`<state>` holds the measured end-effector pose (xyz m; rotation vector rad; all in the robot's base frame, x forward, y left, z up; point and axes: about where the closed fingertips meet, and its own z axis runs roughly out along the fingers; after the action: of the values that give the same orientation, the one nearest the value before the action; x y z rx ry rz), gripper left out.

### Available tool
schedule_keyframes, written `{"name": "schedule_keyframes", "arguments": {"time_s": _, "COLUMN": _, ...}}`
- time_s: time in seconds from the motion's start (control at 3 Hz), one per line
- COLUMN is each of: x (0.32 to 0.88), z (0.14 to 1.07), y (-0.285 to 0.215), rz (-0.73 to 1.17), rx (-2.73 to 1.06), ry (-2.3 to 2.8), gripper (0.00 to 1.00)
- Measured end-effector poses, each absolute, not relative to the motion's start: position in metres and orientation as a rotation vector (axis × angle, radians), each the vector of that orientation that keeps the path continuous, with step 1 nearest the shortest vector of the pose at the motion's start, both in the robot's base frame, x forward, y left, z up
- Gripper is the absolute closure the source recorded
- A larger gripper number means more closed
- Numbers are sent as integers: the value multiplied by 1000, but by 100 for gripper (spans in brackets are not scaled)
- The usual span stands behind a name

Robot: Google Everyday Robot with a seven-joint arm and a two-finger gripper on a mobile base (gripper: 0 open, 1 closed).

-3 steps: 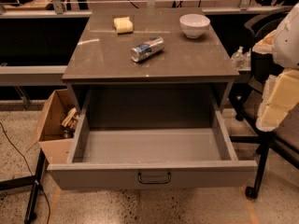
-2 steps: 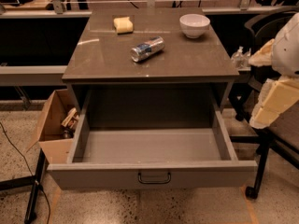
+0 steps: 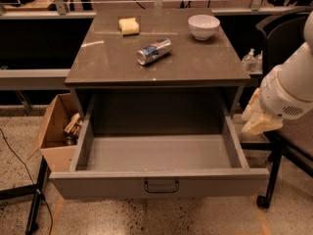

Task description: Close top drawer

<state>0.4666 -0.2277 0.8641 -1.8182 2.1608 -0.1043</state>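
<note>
Grey top drawer (image 3: pixel 156 153) is gaping at 6 o'clock; my hand (image 3: pixel 261 115) is hovering at 3 o'clock, open or closed I can't tell. Guessing I'm approaching: next needs pushing its front.

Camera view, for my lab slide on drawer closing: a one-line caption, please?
Top drawer pulled wide open, the gripper hovering off its right side; can, bowl and sponge on the tabletop.

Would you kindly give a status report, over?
Gripper right of top drawer, away from its handle. Drawer pulled fully out. Cardboard box beside its left wall.
</note>
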Motion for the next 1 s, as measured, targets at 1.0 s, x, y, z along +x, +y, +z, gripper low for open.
{"name": "schedule_keyframes", "arguments": {"time_s": 1.0, "x": 414, "z": 752, "y": -243, "rz": 74, "rx": -1913, "ry": 2000, "gripper": 100}}
